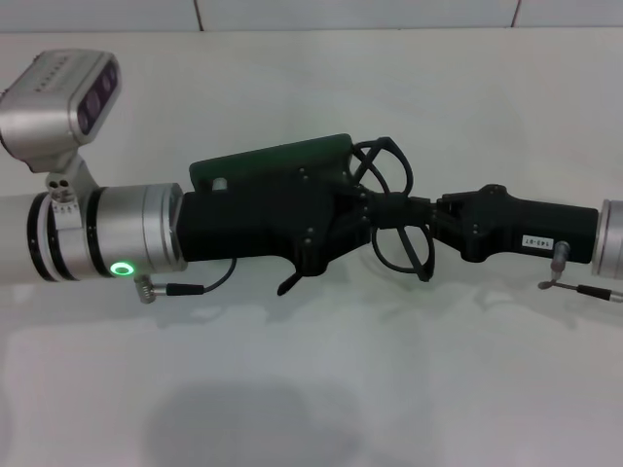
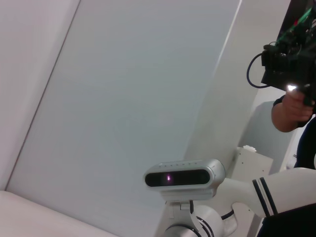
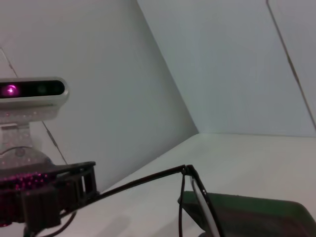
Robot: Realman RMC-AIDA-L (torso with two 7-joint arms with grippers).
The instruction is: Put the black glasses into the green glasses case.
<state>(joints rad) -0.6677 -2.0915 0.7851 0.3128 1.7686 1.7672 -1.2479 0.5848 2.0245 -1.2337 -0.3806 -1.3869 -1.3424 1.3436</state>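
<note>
The black glasses (image 1: 397, 209) hang above the white table between my two grippers, lenses one above the other in the head view. My left gripper (image 1: 375, 202) reaches in from the left and looks shut on a temple arm (image 3: 143, 179), which runs into its fingers (image 3: 81, 185). My right gripper (image 1: 435, 219) comes from the right and is shut on the frame (image 3: 200, 197) near the lenses. The green glasses case (image 1: 273, 159) lies on the table just behind the left gripper, largely hidden by it; its dark green surface (image 3: 252, 215) shows below the glasses.
The white table (image 1: 311, 389) meets a pale wall (image 1: 341, 12) at the back. The left wrist view shows only the wall, my right arm's camera (image 2: 182, 177) and a person's hand with a dark device (image 2: 291, 74) off the table.
</note>
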